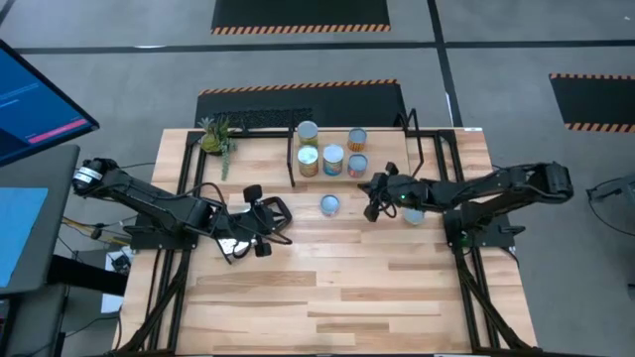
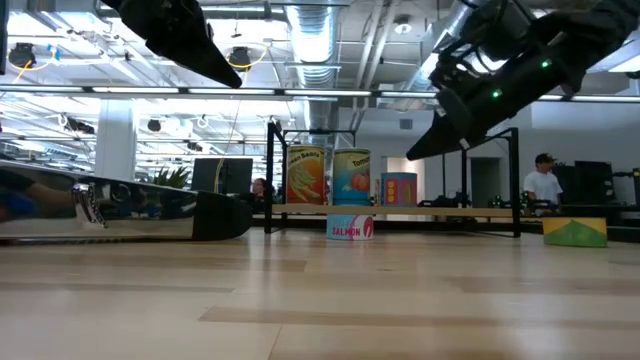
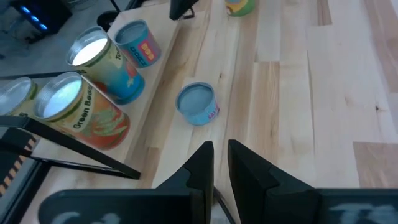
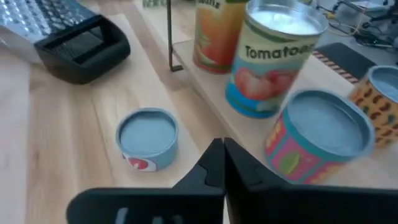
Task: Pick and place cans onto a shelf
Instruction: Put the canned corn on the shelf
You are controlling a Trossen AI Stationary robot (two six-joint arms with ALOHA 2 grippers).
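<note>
Several cans stand upright on the shelf [image 1: 382, 151] at the table's far side, among them a green-beans can [image 3: 81, 115], a tomato can [image 4: 273, 59] and a pink-and-blue can [image 4: 320, 140]. A short salmon can [image 1: 329, 205] stands on the table just in front of the shelf. A green-and-yellow can [image 1: 413, 213] stands on the table under my right arm. My right gripper [image 1: 375, 193] hovers shut and empty between the salmon can and the shelf's right part. My left gripper [image 1: 263, 223] hangs shut and empty above the table, left of the salmon can.
A metal grater with a dark handle [image 4: 68, 31] lies left of the shelf. A small plant [image 1: 216, 137] stands at the far left corner. The shelf's black wire legs [image 4: 169, 37] rise beside the cans. Bare tabletop [image 1: 347, 288] fills the near half.
</note>
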